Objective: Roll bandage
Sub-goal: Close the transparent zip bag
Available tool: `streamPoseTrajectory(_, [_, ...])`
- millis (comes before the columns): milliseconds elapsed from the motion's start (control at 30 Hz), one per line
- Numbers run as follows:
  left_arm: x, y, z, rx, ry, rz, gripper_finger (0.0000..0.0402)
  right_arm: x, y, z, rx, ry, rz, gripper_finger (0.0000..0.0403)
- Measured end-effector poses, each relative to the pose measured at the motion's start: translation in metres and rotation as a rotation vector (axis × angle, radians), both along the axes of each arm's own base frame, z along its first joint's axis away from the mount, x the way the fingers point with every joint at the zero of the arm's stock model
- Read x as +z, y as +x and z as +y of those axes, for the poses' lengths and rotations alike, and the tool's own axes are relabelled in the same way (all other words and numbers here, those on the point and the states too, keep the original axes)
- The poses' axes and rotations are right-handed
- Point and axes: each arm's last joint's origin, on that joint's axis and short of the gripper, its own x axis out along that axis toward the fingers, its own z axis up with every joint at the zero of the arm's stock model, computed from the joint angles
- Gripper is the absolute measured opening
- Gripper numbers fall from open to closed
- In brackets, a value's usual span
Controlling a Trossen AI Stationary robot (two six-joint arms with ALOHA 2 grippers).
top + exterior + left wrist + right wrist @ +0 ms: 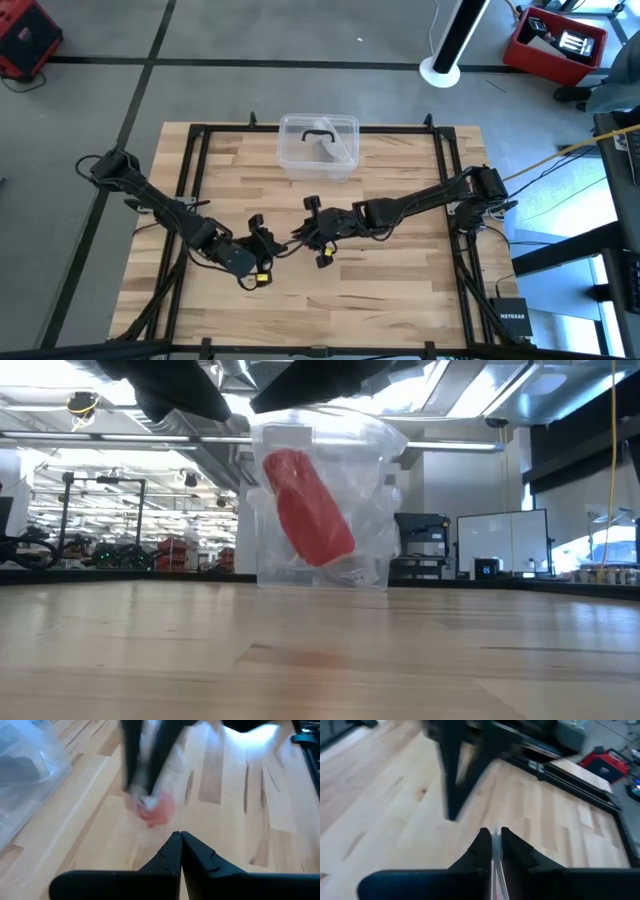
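Nearest the front edge, the wooden table (400, 300) is bare boards. Both arms meet over its middle.

Left gripper (179, 842): fingers pressed together with nothing between them. It points at the bandage from just beside it. Judgement: it stands by to guide or steady the strip rather than to carry it.

Right gripper (492, 837): fingers drawn almost together, a thin pale edge of material caught between them. In the left wrist view its dark fingers come down onto a small red mass, so it is judged to be grasping the bandage.

The bandage (308, 508) appears in the low view as a compact red roll, tilted and hanging clear of the table under the arms. Judgement: it is held aloft so the roll can be turned or tightened without dragging on the wood. Whether a loose tail is left cannot be told.

Beyond the grippers, a clear plastic box (318, 148) with a black handle stands at the table's far edge, well apart from both grippers. Its contents cannot be made out.
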Motion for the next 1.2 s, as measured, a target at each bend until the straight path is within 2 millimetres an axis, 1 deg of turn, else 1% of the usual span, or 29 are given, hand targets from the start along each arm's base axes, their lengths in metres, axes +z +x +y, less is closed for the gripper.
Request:
streamPoseTrajectory(333, [0.001,0.000,0.000,0.023,-0.026,-0.014,0.0001,0.000,-0.004,0.000,-0.002,-0.005,0.033,0.0027])
streamPoseTrajectory(433, [0.000,-0.001,-0.001,0.037,-0.044,-0.012,0.0007,0.000,-0.004,0.000,-0.002,-0.004,0.033,0.0028])
streamPoseTrajectory(533, [-0.001,-0.001,0.001,0.061,-0.053,-0.009,0.0026,0.000,-0.004,0.000,-0.002,-0.003,0.033,0.0029])
streamPoseTrajectory(633, [-0.002,-0.001,0.003,0.077,-0.049,-0.011,0.0057,0.000,-0.003,0.000,-0.013,0.016,0.032,0.0029])
streamPoseTrajectory(700, [-0.002,0.000,0.003,0.118,-0.027,-0.033,0.0077,0.000,-0.004,0.000,-0.020,0.036,0.037,0.0029])
streamPoseTrajectory(767, [-0.005,0.000,-0.001,0.172,0.020,-0.071,0.0094,-0.001,-0.004,0.001,-0.001,0.067,0.049,0.0029])
streamPoseTrajectory(867, [-0.015,0.002,-0.012,0.237,0.090,-0.124,0.0109,-0.001,-0.004,0.002,0.020,0.109,0.054,0.0030])
streamPoseTrajectory(1067, [-0.039,0.014,-0.023,0.228,0.127,-0.099,0.0113,0.002,-0.002,0.002,0.017,0.132,0.017,0.0030])
streamPoseTrajectory(1200, [-0.039,0.016,-0.031,0.143,0.141,-0.102,0.0114,0.000,-0.003,0.002,0.016,0.130,0.030,0.0030])
